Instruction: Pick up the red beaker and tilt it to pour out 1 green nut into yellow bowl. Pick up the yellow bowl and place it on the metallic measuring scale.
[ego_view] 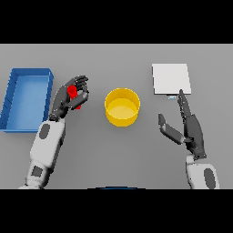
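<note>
left hand [72,97]: fingers curled round small red beaker [73,94], left of bowl | round yellow bowl [122,107]: on grey bench [116,154] at centre, untouched | flat square metallic scale [170,78]: far right | right hand [186,127]: fingers straight, released, tips just near the scale's near edge | blue rectangular tray [25,98]: far left

Glossy yellow bowl [122,107], matt grey table [118,154], pale matt scale [170,78]
</note>
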Controlling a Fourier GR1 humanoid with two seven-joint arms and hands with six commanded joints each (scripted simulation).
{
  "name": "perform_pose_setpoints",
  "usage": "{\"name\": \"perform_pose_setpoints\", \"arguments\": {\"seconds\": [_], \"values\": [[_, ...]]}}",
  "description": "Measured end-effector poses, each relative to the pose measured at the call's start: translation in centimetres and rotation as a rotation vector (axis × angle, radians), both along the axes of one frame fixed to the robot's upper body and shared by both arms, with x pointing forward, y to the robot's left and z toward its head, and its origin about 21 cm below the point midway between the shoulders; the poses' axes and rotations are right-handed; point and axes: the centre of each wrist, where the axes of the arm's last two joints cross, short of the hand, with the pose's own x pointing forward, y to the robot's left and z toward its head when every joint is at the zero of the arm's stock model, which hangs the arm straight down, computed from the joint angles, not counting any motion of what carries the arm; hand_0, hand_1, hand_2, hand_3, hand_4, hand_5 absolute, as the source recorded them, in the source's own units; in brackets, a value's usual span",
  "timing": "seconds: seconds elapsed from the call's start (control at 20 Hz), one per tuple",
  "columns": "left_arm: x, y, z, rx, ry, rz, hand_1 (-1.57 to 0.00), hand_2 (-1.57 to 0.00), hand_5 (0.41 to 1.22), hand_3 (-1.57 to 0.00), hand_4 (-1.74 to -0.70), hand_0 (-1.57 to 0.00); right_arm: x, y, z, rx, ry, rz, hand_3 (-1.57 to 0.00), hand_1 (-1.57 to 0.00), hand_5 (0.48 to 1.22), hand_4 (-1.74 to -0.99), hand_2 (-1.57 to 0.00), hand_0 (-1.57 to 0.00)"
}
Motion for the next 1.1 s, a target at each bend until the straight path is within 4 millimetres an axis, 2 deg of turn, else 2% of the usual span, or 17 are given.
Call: {"name": "perform_pose_setpoints", "arguments": {"seconds": [0.05, 0.15, 0.25, 0.35, 0.6, 0.8, 0.95, 1.1], "values": [[0.2, -0.1, 0.1, 0.018, -0.010, 0.024, -0.87, -0.89, 1.003, -0.88, -1.44, -0.86, 0.1, 0.2, 0.0, 0.007, 0.011, 0.006, 0.00, 0.00, 0.683, -1.283, 0.00, 0.00], [0.3, -0.2, -0.2, 0.062, -0.033, 0.038, -1.13, -1.13, 1.082, -1.13, -1.44, -1.12, -0.3, 0.3, -0.1, 0.010, 0.000, 0.011, 0.00, 0.00, 0.684, -1.290, 0.00, 0.00], [0.1, -0.5, -0.4, 0.050, -0.054, 0.027, -1.29, -1.29, 1.132, -1.29, -1.45, -1.28, -0.2, 0.4, -0.3, 0.008, 0.009, 0.010, 0.00, 0.00, 0.682, -1.293, 0.00, 0.00], [0.2, -0.7, -0.3, 0.055, -0.060, 0.039, -1.39, -1.39, 1.129, -1.39, -1.55, -1.38, -0.2, 0.5, -0.2, 0.014, 0.004, 0.014, 0.00, 0.00, 0.682, -1.303, 0.00, 0.00], [0.1, -0.6, 0.3, 0.015, -0.128, 0.038, -1.51, -1.51, 1.103, -1.51, -1.68, -1.51, 0.2, 0.5, 0.1, -0.006, -0.015, 0.026, 0.00, 0.00, 0.671, -1.263, 0.00, 0.00], [0.6, -1.0, 3.2, 0.040, -0.224, 0.040, -1.55, -1.55, 1.097, -1.55, -1.72, -1.55, 0.0, 0.7, -0.5, -0.015, -0.003, 0.030, 0.00, 0.00, 0.672, -1.250, 0.00, 0.00], [1.0, -1.3, 6.0, 0.170, -0.256, -0.014, -1.56, -1.56, 1.113, -1.56, -1.73, -1.56, -0.1, 0.8, -0.5, -0.033, -0.021, 0.029, 0.00, 0.00, 0.685, -1.247, 0.00, 0.00], [1.1, -1.9, 7.5, 0.385, -0.266, -0.145, -1.56, -1.56, 1.119, -1.56, -1.73, -1.56, -0.1, 0.8, 0.0, -0.064, -0.023, 0.018, 0.00, 0.00, 0.694, -1.243, 0.00, 0.00]]}}
